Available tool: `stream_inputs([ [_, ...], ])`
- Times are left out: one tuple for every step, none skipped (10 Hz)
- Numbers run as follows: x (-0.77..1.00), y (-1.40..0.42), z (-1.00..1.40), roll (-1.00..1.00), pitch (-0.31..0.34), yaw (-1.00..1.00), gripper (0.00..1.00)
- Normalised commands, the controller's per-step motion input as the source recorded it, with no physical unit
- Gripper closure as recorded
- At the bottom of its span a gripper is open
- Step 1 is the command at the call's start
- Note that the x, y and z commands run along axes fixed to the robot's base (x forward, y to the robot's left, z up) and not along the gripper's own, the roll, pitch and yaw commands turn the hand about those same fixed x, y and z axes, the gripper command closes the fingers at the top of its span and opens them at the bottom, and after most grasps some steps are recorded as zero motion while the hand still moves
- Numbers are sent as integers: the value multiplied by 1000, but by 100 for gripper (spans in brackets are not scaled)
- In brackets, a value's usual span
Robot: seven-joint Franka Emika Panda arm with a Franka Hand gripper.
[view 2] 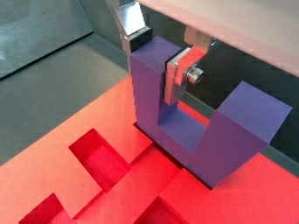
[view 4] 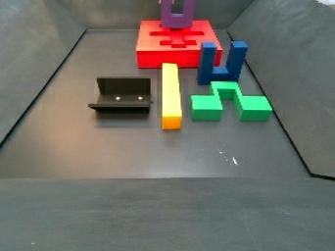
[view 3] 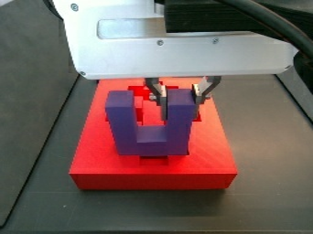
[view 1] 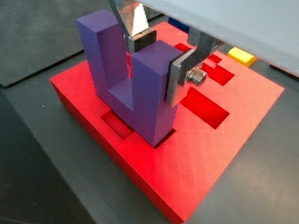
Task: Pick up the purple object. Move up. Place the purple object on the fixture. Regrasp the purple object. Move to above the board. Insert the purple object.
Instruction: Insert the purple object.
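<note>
One purple object [view 3: 149,123] upright in board [view 3: 98,160] cutout, hand [view 1: 163,63] gripping prong

At the top centre of the frame the red board [view 4: 174,43] lies on the dark surface [view 4: 157,186], and the purple object [view 4: 177,14] stands upright on it, its top cut off by the frame edge. The tool itself is out of view above the frame. Just right of the board stands a blue U-shaped block [view 4: 222,63]. Below that lies a green block [view 4: 230,102], and left of it a long yellow bar [view 4: 170,94]. The fixture [view 4: 120,96] sits at left centre, apart from the bar.
</note>
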Motion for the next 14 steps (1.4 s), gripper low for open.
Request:
stream_inputs([
  [283,0,-143,14,-20,160,100],
  [180,-6,-149,36,-10,89,100],
  [126,0,-154,50,0,11,100],
  [17,-17,-243,34,-6,0,100],
  [0,-9,-360,19,-30,0,100],
  [0,0,-440,37,-54,0,100],
  [0,0,-494,61,-59,0,100],
  [0,0,-540,103,-50,0,100],
  [0,0,-549,110,-37,0,100],
  [20,0,-606,106,-11,0,100],
  [17,0,-674,93,-9,0,100],
  [0,0,-680,91,-21,0,100],
  [0,-9,-334,49,0,0,100],
  [0,0,0,0,0,0,100],
])
